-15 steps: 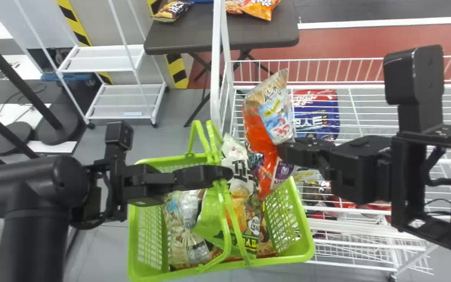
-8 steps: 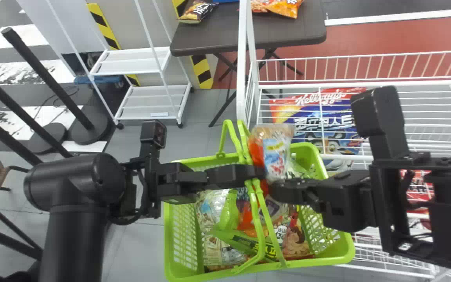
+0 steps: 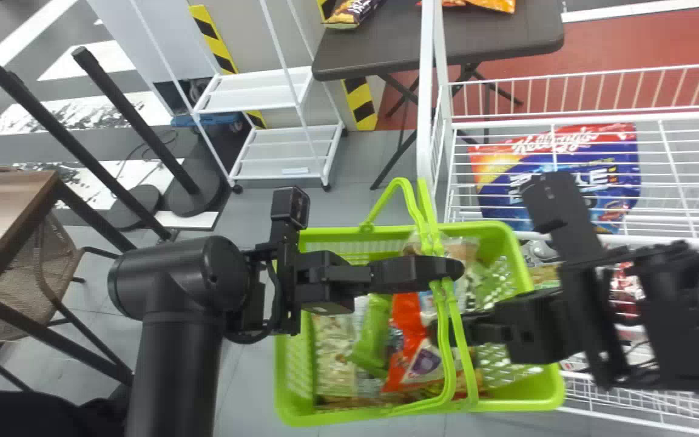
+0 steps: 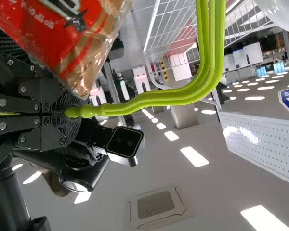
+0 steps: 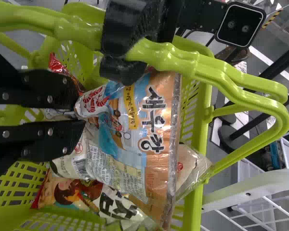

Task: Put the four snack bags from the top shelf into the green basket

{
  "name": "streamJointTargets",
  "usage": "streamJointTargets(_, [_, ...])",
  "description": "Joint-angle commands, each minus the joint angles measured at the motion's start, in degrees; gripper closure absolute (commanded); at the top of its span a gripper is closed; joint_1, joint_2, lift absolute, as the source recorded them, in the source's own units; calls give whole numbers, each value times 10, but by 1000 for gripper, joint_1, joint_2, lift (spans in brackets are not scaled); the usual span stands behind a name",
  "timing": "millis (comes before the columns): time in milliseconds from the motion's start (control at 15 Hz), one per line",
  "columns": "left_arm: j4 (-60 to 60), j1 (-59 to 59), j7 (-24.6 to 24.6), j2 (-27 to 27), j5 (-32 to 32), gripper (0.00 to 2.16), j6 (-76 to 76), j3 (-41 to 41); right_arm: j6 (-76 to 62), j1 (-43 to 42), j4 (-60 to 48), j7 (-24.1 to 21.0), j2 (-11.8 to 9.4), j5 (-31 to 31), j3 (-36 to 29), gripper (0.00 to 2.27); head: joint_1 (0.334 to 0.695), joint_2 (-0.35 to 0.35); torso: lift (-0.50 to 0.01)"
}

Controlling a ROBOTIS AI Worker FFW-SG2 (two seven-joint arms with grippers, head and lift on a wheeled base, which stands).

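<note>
Bag (image 3: 407, 349) lowered into basket (image 3: 551, 388), left gripper (image 3: 451, 268) clenching handles (image 3: 445, 340), right gripper (image 3: 435, 331) (grasping? can't tell)

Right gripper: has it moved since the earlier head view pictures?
Yes. Against the white shelf's upright post in the head view, the right gripper has moved left and down, lowering the red snack bag into the green basket.

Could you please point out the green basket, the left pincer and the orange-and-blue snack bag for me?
Green basket (image 3: 510, 405): head view, on its near rim.
Left pincer (image 3: 451, 269): head view, at its fingertips.
Orange-and-blue snack bag (image 5: 119, 122): right wrist view, on its printed front.
</note>
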Motion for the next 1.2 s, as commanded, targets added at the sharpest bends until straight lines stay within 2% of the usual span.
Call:
streamJointTargets(0, [0, 2, -7, 3, 2, 2148, 4, 6, 5, 12, -50, 27, -7, 5, -65, -1, 695, 326, 0])
streamJointTargets(267, [0, 2, -7, 5, 4, 2148, 4, 13, 5, 25, -119, 32, -20, 2, -176, 26, 695, 241, 0])
streamJointTargets(400, [0, 2, -7, 5, 7, 2148, 4, 14, 5, 19, -119, 47, -24, 6, -223, 29, 695, 165, 0])
streamJointTargets(667, [0, 15, -7, 7, 15, 2148, 4, 17, 5, 44, -108, 77, -30, 152, -230, 36, 695, 81, 0])
streamJointTargets(800, [-1, 19, -7, 8, 20, 2148, 4, 18, -16, 99, -101, 71, -29, 292, -194, 49, 695, 18, 0])
streamJointTargets(867, [0, 21, -7, 8, 21, 2148, 4, 18, -125, 122, -80, 65, -29, 351, -173, 53, 695, -3, 0])
streamJointTargets(933, [-1, 23, -7, 9, 21, 2148, 4, 18, -215, 135, -57, 58, -27, 373, -172, 56, 695, -30, 0])
streamJointTargets(1133, [-1, 30, -7, 9, 21, 2148, 4, 19, -469, 147, 10, 55, -25, 387, -193, 63, 695, -98, 0])
